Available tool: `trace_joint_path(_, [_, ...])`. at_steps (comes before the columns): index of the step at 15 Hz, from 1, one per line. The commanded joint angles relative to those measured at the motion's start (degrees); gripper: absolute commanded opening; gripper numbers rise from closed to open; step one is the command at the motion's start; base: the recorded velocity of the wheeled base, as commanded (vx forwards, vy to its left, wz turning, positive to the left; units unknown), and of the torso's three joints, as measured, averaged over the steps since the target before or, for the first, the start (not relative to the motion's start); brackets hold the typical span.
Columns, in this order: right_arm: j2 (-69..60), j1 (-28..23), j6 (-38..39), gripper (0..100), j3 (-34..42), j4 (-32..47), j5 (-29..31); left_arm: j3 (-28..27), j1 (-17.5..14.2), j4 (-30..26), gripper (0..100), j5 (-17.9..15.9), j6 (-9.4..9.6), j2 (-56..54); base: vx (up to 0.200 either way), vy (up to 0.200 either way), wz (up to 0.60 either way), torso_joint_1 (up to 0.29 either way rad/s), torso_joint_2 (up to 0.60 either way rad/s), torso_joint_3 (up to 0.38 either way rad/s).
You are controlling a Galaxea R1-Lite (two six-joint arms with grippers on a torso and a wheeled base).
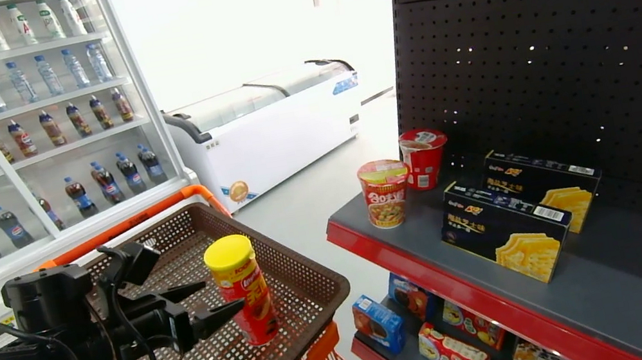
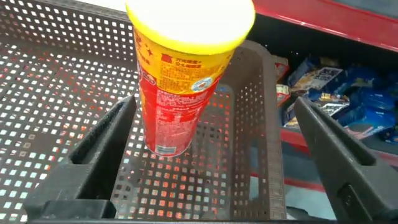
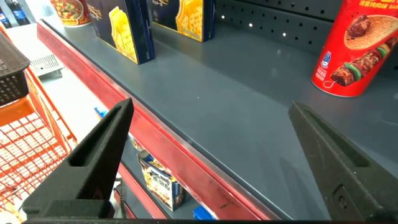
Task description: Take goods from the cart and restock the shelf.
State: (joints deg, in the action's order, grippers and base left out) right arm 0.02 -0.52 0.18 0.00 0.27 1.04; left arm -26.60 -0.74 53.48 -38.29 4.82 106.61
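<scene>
A red can with a yellow lid (image 1: 242,291) stands upright in the brown perforated basket (image 1: 310,273) on top of the orange cart. My left gripper (image 1: 224,294) is open at the can's side. In the left wrist view the can (image 2: 180,81) stands between the fingers (image 2: 99,143) of the left gripper (image 2: 214,106), nearer one of them, and I cannot tell if it touches. My right gripper (image 3: 211,109) hangs open and empty over the grey shelf (image 3: 236,106), with a red can (image 3: 354,50) standing on the shelf beyond it.
On the shelf (image 1: 626,285) stand two cup noodles (image 1: 385,192) and two dark boxes (image 1: 505,230), backed by black pegboard. Lower shelves hold snack packs (image 1: 377,320). A drinks cooler (image 1: 12,127) and a chest freezer (image 1: 272,123) stand behind the cart.
</scene>
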Motion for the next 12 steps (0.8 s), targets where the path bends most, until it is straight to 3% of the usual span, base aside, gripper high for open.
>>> trace_joint_path(1, [0.0,0.0,0.0,100,0.0,0.0,0.0,-1.3,0.1,0.0,100,0.1,0.02,2.9,0.000,0.000,0.00,0.000,0.00,0.000])
trace_joint_path(4, [0.0,0.0,0.0,100,0.0,0.0,0.0,-1.7,0.2,0.2,100,0.1,0.11,4.8,0.000,0.000,0.00,0.000,0.00,0.000])
trace_joint_path(8, [0.0,0.0,0.0,100,0.0,0.0,0.0,-4.2,1.7,8.3,100,0.1,0.11,12.7,0.000,0.000,0.00,0.000,0.00,0.000])
trace_joint_path(12, [0.0,0.0,0.0,100,0.0,0.0,0.0,-7.9,1.8,9.2,100,0.3,0.81,17.2,0.000,0.000,0.00,0.000,0.00,0.000])
